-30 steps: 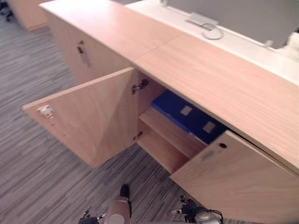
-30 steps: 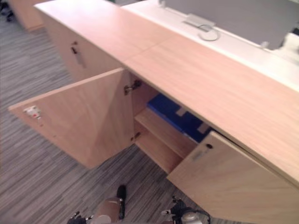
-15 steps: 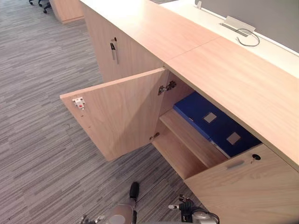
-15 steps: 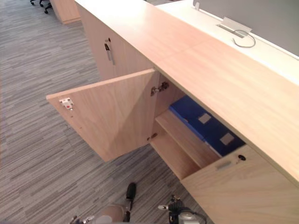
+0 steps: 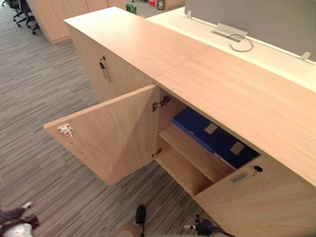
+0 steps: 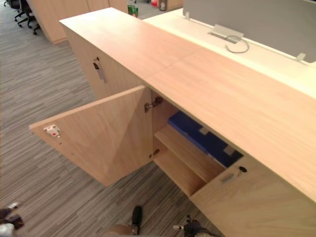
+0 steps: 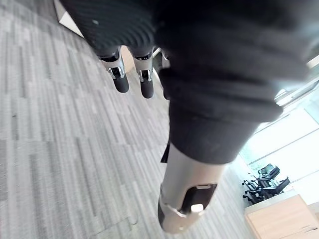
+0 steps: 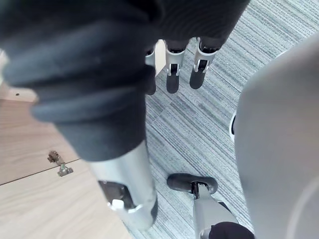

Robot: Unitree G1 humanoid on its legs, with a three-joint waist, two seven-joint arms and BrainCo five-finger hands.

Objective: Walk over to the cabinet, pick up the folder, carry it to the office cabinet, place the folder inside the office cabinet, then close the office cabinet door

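Note:
A blue folder [image 5: 212, 134] lies flat on the upper shelf inside the light wood office cabinet [image 5: 232, 89]. The cabinet's left door [image 5: 116, 133] is swung wide open towards me. Its right door [image 5: 256, 202] is closed and hides the folder's right end. My left hand [image 7: 120, 78] hangs over the grey carpet with straight fingers and nothing in it; it shows at the lower left edge [image 5: 14, 221] in the left eye view. My right hand [image 8: 172, 79] also hangs low over the carpet, fingers straight and empty, close to the right door.
A second cabinet with a closed door and a metal handle [image 5: 103, 70] adjoins on the left. Behind the cabinets runs a white desk [image 5: 256, 47] with a grey partition and a cable. Office chairs [image 5: 22, 12] stand far off at the upper left.
The whole picture has shifted, so the camera moved. Cabinet, doors and folder stand as before. My left hand now shows at the lower left edge of the eye views.

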